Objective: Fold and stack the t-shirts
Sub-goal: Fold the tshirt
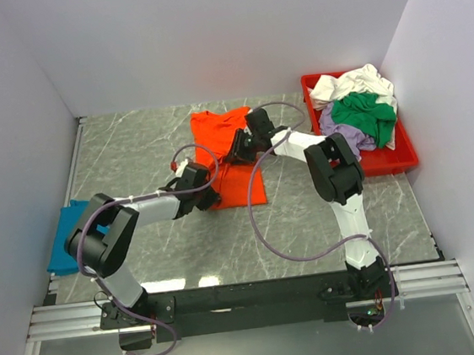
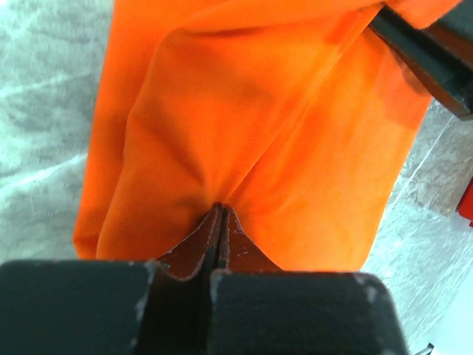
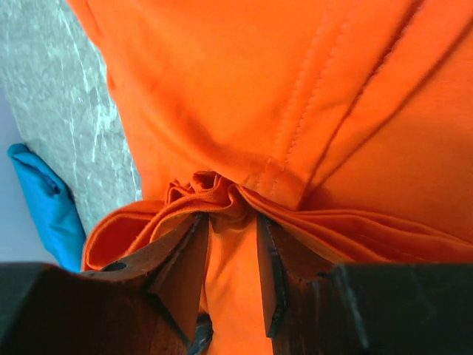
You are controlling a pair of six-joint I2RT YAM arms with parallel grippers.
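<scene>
The left end effector (image 1: 212, 199) is pinched tight, its two fingers pressed together in the left wrist view (image 2: 219, 211) with a thin pucker of the orange t-shirt (image 2: 259, 111) caught at their tips. It grips the cloth at the near left edge of the garment. The right end effector (image 1: 236, 150) stands narrowly parted, and the right wrist view (image 3: 229, 222) shows a bunched fold of the same orange t-shirt (image 3: 259, 89) gathered between its fingers, so it holds the fabric too, further back near the middle of the shirt. The orange t-shirt (image 1: 220, 133) lies on the grey marbled surface (image 1: 149, 144) at the centre, its far part spread flat and its near part drawn into a narrower strip between the two arms. A teal-blue t-shirt (image 1: 64, 238) sits folded at the left edge of the surface, well apart from the orange one; its corner also shows in the right wrist view (image 3: 44, 200). At the far right, a red tray (image 1: 397, 163) holds a loose heap: a white t-shirt (image 1: 354, 80) at the back, a green t-shirt (image 1: 366, 113) over the middle, and a lavender t-shirt (image 1: 343, 137) beneath them toward the near side.
</scene>
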